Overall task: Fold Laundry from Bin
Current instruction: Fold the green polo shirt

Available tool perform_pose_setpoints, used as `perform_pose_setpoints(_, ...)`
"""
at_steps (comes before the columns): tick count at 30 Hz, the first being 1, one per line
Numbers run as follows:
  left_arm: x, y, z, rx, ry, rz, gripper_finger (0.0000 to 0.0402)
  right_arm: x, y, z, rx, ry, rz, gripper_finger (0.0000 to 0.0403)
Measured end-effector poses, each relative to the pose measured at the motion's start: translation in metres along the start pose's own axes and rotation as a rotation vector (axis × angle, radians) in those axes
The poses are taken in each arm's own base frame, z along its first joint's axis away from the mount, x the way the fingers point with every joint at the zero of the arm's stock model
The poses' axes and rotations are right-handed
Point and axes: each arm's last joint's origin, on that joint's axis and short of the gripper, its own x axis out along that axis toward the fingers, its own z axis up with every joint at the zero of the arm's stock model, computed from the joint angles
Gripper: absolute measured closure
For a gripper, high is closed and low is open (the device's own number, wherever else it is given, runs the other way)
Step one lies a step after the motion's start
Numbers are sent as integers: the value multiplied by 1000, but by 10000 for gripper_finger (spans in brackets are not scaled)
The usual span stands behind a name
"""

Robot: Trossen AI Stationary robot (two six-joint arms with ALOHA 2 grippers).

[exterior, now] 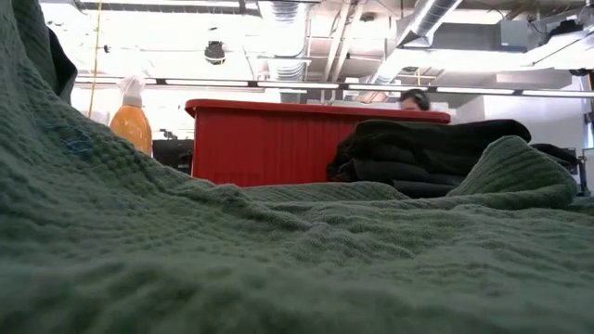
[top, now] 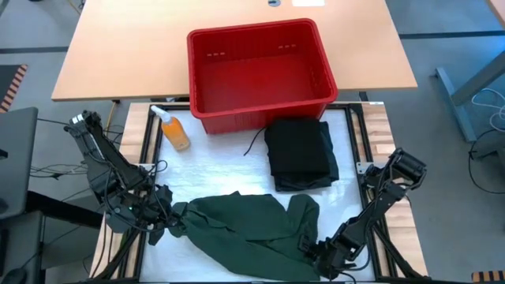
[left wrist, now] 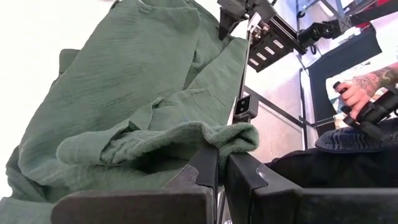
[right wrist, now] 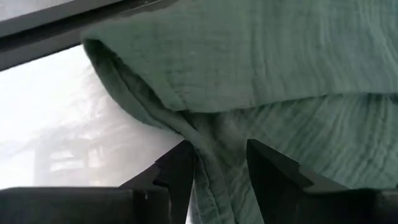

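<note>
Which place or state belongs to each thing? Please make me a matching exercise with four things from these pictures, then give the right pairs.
Things:
1. red plastic slotted bin
2. dark green cloth shirt
3. folded black cloth pile
4. small orange bottle

Places or states:
A. lies spread on the table's near edge, pinched at one end by the shut left gripper
B. stands beside the bin's left corner
C. stands at the table's far side, empty
D. lies just in front of the bin

Pairs: 1-C, 2-A, 3-D, 4-B
</note>
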Motion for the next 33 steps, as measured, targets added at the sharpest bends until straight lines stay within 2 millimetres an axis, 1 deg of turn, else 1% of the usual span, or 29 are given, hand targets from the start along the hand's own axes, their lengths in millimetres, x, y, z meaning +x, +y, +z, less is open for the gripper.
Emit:
perform_pose_setpoints(2,0,0,0,0,0,0,401,1,-1,-1,37,3,-1,241)
perform_pose_setpoints(4,0,0,0,0,0,0,401,1,-3,-2,96,14,0,267)
perform_pose_setpoints(6,0,0,0,7,-4,1,401,1,-2,-3,175,19,8,307)
perform_pose_setpoints(9,0,-1,1,27,-23,-1,401,1,-3,-4,296,14,78,377)
perform_pose_setpoints(10,0,-1,1,34,-29,-6,401,1,-4,-4,337,13,104,385)
perform_pose_setpoints(12,0,-3,2,45,-38,-23,401,-1,-3,-4,426,16,142,383)
perform_pose_setpoints(15,-1,-10,5,53,-66,-82,401,-15,-4,-4,518,7,208,384)
perform_pose_setpoints(17,-2,-16,8,60,-91,-141,401,-36,-9,1,561,-65,243,385)
perform_pose_setpoints(19,-4,-24,12,74,-121,-225,402,-67,-17,8,608,-181,262,385)
perform_pose_setpoints(21,-8,-36,18,90,-168,-344,402,-100,-25,11,657,-303,279,385)
perform_pose_setpoints(24,-20,-56,32,185,-312,-578,402,-160,-47,9,729,-588,235,385)
perform_pose_setpoints(25,-25,-61,37,257,-376,-628,401,-182,-55,5,755,-691,175,385)
perform_pose_setpoints(26,-32,-65,43,325,-455,-642,401,-202,-62,-1,791,-773,92,385)
perform_pose_setpoints(27,-40,-66,50,373,-532,-617,401,-220,-68,-11,836,-827,-6,385)
perform_pose_setpoints(28,-49,-64,57,389,-598,-546,401,-235,-73,-23,888,-850,-107,385)
perform_pose_setpoints(29,-59,-58,65,356,-651,-447,401,-246,-76,-37,959,-844,-193,385)
perform_pose_setpoints(30,-70,-49,72,281,-690,-329,401,-254,-79,-52,1051,-818,-250,385)
perform_pose_setpoints(32,-85,-26,75,133,-693,-149,401,-262,-76,-82,1296,-726,-249,385)
perform_pose_setpoints(33,-88,-14,72,80,-668,-105,402,-260,-72,-95,1435,-660,-206,385)
